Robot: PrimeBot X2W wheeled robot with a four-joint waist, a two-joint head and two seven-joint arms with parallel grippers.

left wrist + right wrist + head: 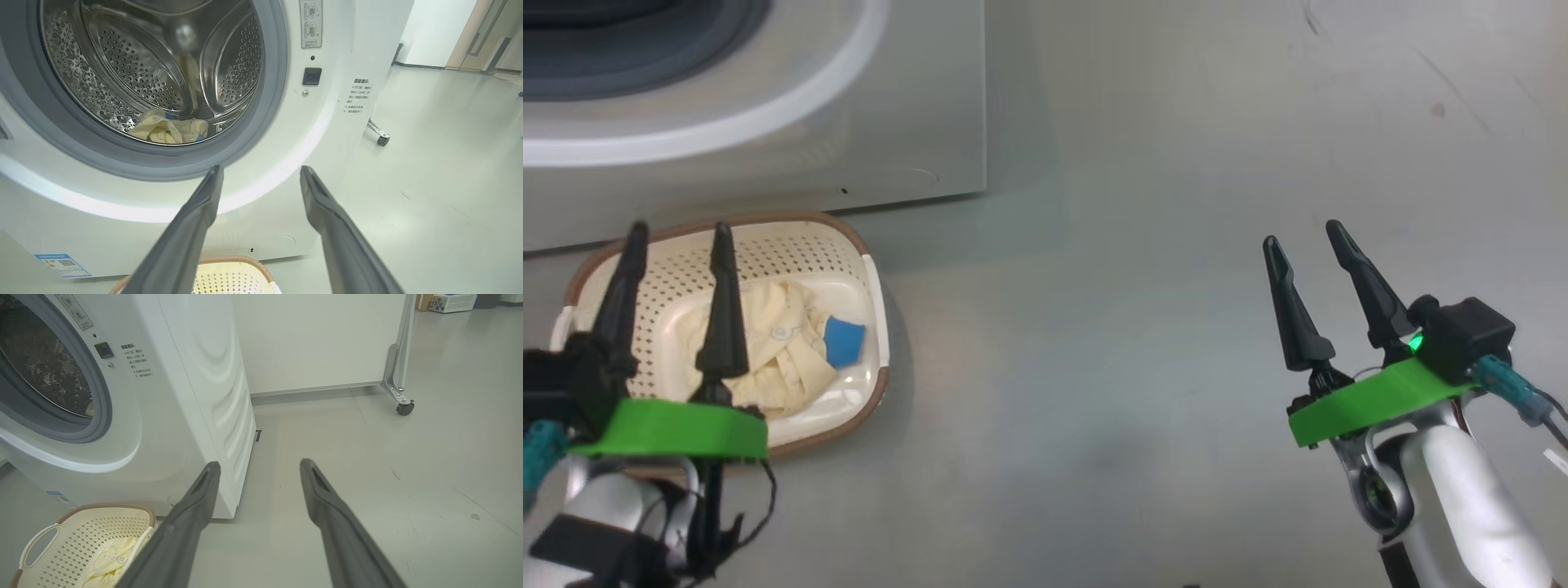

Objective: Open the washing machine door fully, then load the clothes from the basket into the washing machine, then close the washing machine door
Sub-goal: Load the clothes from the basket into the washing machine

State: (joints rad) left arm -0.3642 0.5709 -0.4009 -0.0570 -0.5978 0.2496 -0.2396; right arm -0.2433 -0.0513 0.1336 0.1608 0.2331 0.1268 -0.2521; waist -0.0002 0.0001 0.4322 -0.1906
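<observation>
the white washing machine (184,396) stands with its round opening uncovered, a grey gasket (269,102) ringing the perforated steel drum (143,61), where one cream-yellow garment (167,128) lies at the bottom. the cream perforated basket (792,245) with a brown rim sits just before the machine's base, holding crumpled cream clothes (776,343) and a blue cloth piece (843,341).

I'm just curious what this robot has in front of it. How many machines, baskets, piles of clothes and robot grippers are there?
washing machine: 1
basket: 1
piles of clothes: 2 (basket pile, drum pile)
grippers: 2 (left gripper, right gripper), both open
Total: 6
</observation>
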